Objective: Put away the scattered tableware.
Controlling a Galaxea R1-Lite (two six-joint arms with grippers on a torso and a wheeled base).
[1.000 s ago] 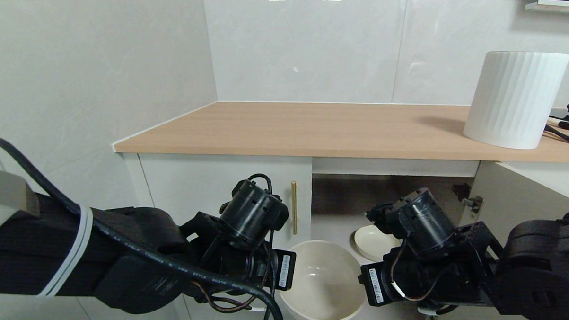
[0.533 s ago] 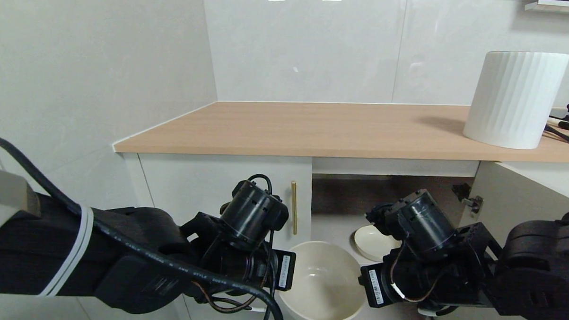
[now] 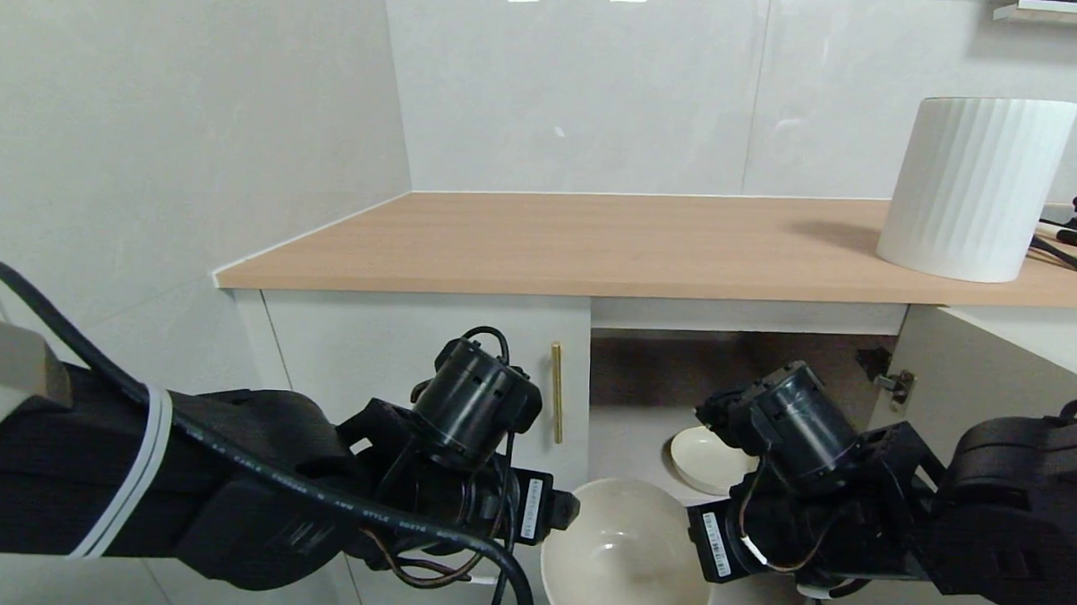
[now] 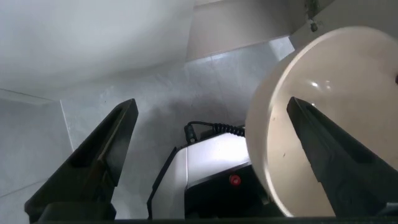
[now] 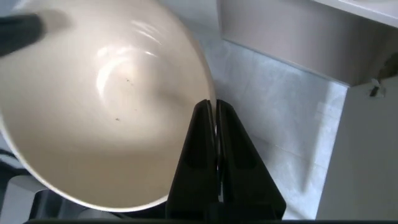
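A cream bowl [image 3: 626, 556] hangs in front of the open cabinet [image 3: 643, 378] under the counter, between my two arms. My right gripper [image 5: 209, 106] is shut on the bowl's rim [image 5: 208, 81]; in the head view it [image 3: 705, 546] sits at the bowl's right side. My left gripper [image 4: 210, 104] is open, its fingers wide apart, and one finger [image 4: 323, 152] lies across the bowl [image 4: 280, 143]. In the head view the left gripper [image 3: 560, 511] is at the bowl's left rim. A small cream plate [image 3: 708, 459] lies on the cabinet's upper shelf behind.
The cabinet's right door [image 3: 993, 372] stands open; the left door with a gold handle [image 3: 555, 393] is shut. On the wooden counter [image 3: 594, 242] a tall white ribbed container [image 3: 977, 188] stands at the right, with utensils [image 3: 1074, 236] beside it.
The bowl has dropped lower and nearer to the camera in the right gripper. The left gripper has opened wide.
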